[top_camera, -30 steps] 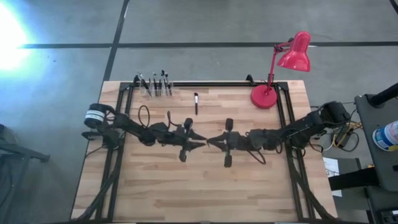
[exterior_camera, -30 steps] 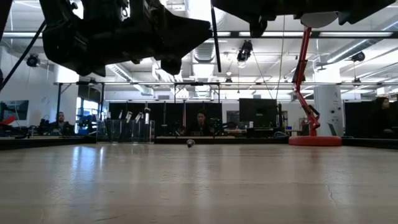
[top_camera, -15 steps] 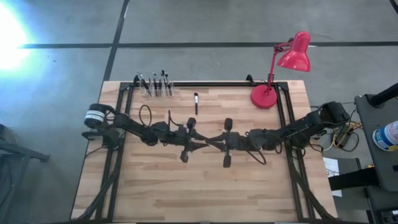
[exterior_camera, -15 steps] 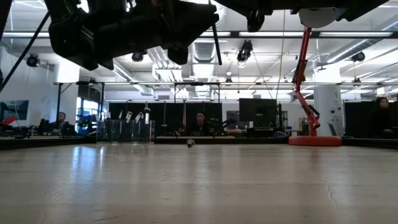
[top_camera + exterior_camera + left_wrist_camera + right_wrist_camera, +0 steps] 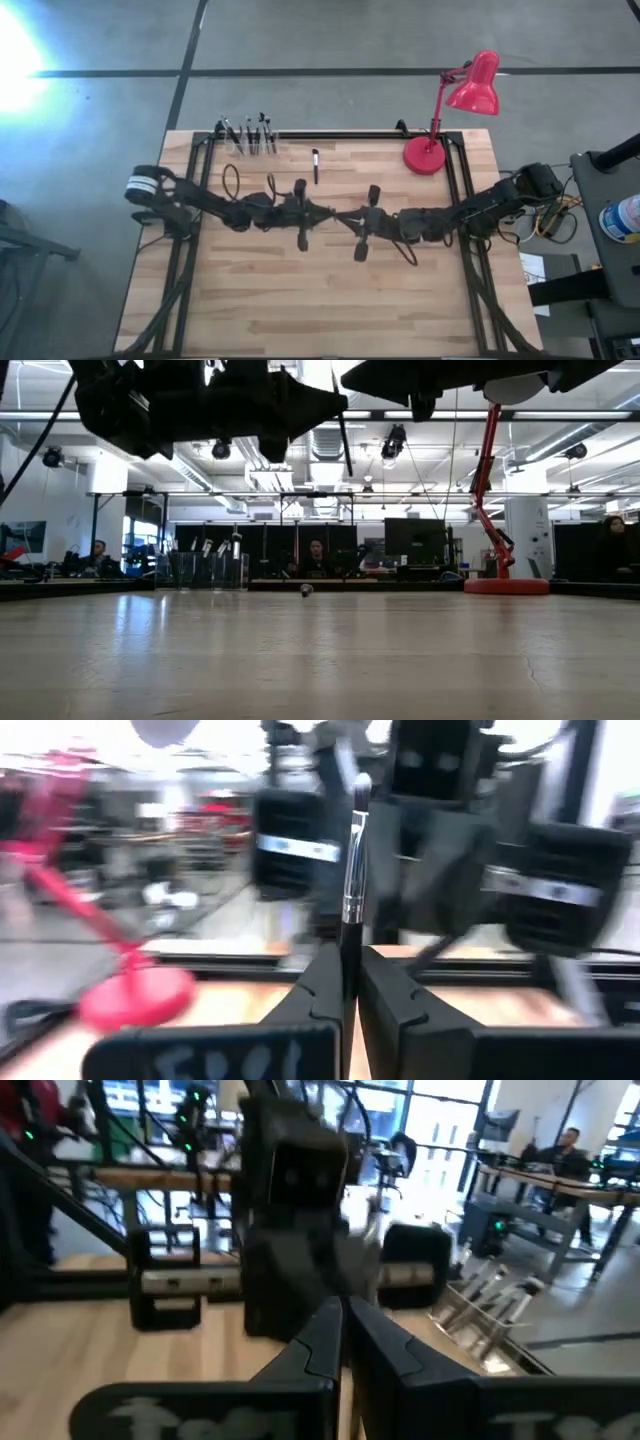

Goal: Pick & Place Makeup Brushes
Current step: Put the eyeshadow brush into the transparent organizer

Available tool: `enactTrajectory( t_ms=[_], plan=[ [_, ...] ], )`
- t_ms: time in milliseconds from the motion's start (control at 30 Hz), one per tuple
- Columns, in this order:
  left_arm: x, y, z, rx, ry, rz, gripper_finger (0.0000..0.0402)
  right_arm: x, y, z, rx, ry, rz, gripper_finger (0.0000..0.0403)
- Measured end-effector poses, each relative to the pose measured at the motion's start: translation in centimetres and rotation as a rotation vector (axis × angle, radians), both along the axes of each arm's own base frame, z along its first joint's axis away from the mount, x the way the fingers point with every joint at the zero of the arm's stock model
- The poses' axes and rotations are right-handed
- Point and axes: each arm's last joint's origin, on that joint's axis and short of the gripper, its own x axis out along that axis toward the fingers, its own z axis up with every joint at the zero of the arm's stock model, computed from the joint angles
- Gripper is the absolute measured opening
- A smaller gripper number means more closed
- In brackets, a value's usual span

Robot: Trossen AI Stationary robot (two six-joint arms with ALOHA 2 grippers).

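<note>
My left gripper [image 5: 328, 212] hovers over the table's middle, shut on one makeup brush [image 5: 352, 870] with a dark handle, a silvery ferrule and a dark bristle tip. The low view shows that brush [image 5: 345, 445] as a thin dark stick under the gripper's tip. My right gripper [image 5: 343, 217] faces it tip to tip, fingers shut [image 5: 343, 1310] on the same brush. Another brush [image 5: 315, 165] lies flat on the table toward the far edge. Several more stand in a clear holder [image 5: 250, 138] at the far edge. My left gripper pinches the brush by its dark handle [image 5: 347, 965], just below the ferrule, between its two fingers. The ferrule and the bristle tip [image 5: 362, 788] stick up above the fingertips. The brush is lifted clear of the table.
A red desk lamp [image 5: 428, 152] stands at the far right of the table. A dark frame runs along the far edge and both sides. The wooden top near the front edge [image 5: 320, 310] is bare. People sit at desks in the room beyond.
Both grippers have shifted a little toward the far edge, staying tip to tip above the table's middle. The held brush has gone along with them.
</note>
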Motion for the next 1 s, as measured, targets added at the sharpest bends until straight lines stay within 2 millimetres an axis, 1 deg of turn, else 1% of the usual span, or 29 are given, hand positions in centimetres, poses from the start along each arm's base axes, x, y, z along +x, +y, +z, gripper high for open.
enactTrajectory(
  t_ms=[67,167,300,367,433,533,633,767,900,1000],
  plan=[
    [-0.3,0.4,0.3,0.003,0.036,0.072,0.0011,-0.3,-0.4,0.3,-0.004,0.006,-0.013,0.0013],
    [-0.9,1.2,0.6,-0.004,0.078,0.117,0.0010,-0.8,-0.9,1.0,-0.012,0.005,-0.026,0.0013],
    [-2.0,2.7,1.7,-0.018,0.103,0.253,0.0010,-1.7,-1.5,1.0,-0.061,0.117,0.016,0.0013],
    [-2.6,3.9,1.6,-0.020,0.161,0.346,0.0010,-2.1,-1.8,0.8,-0.066,0.143,0.011,0.0013],
    [-3.2,5.3,1.8,-0.030,0.194,0.435,0.0010,-2.6,-2.1,0.4,-0.073,0.158,0.004,0.0013],
    [-4.3,8.0,2.2,-0.083,0.211,0.566,0.0010,-3.2,-2.8,-0.5,-0.079,0.154,-0.014,0.0013],
    [-5.6,11.0,2.0,-0.117,0.244,0.693,0.0010,-3.6,-3.5,-1.4,-0.077,0.139,-0.039,0.0013],
    [-7.6,15.2,2.1,-0.171,0.231,0.861,0.0010,-4.2,-4.2,-2.6,-0.077,0.150,-0.061,0.0013],
    [-9.7,18.9,2.1,-0.232,0.233,1.003,0.0010,-4.5,-4.7,-2.9,-0.072,0.153,-0.066,0.0013],
    [-11.1,20.8,2.2,-0.245,0.222,1.065,0.0010,-4.4,-4.6,-2.9,-0.075,0.150,-0.060,0.0013]
  ],
)
